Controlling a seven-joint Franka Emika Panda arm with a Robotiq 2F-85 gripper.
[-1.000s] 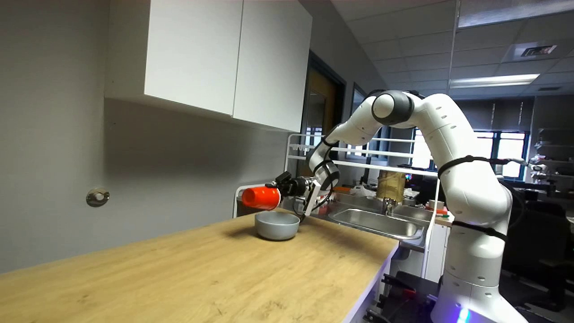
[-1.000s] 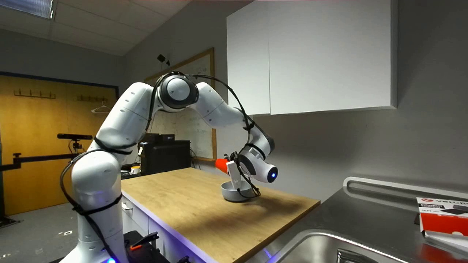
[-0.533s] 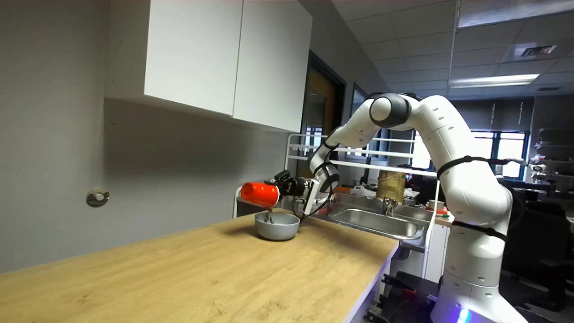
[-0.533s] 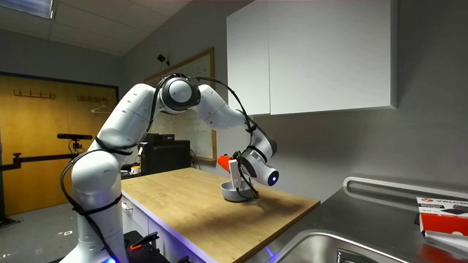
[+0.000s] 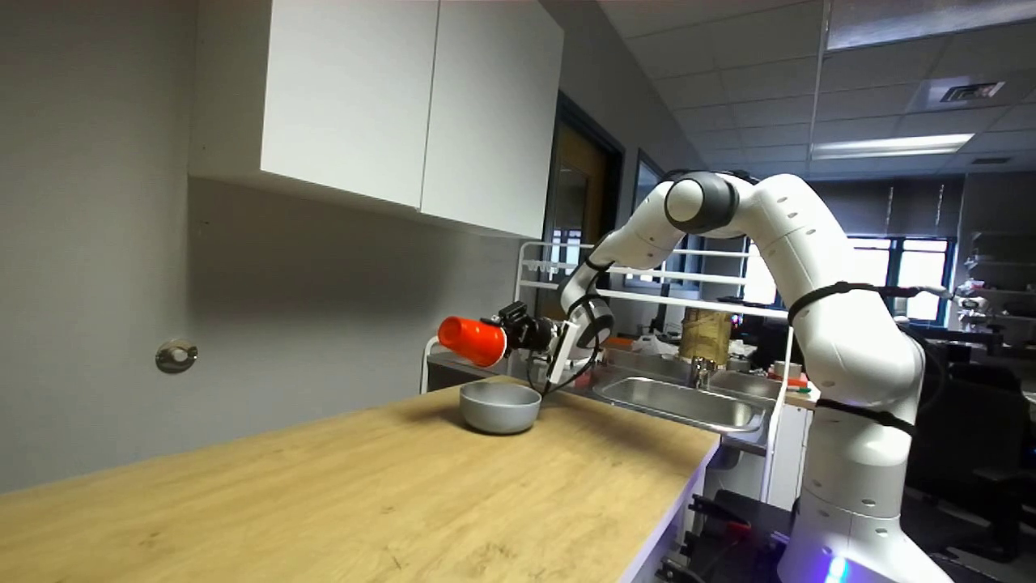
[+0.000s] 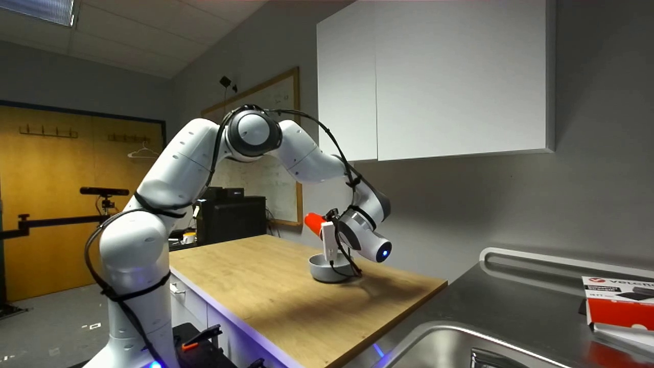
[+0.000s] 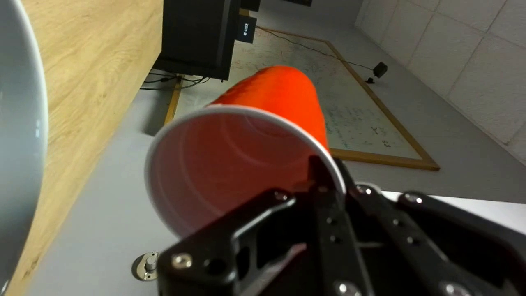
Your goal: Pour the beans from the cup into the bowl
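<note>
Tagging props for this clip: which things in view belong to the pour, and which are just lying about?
Job: gripper, cup, bowl; beans too, though none can be made out.
Lying about: box, hanger, sink, whiteboard.

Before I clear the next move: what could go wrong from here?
Slip: the tool pinches the red-orange, tapered plastic cup at one side of its rim; it could twist.
Spill: the cup's mouth angles down over the shallow, round grey bowl; moving sideways might make any beans hidden inside miss it.
</note>
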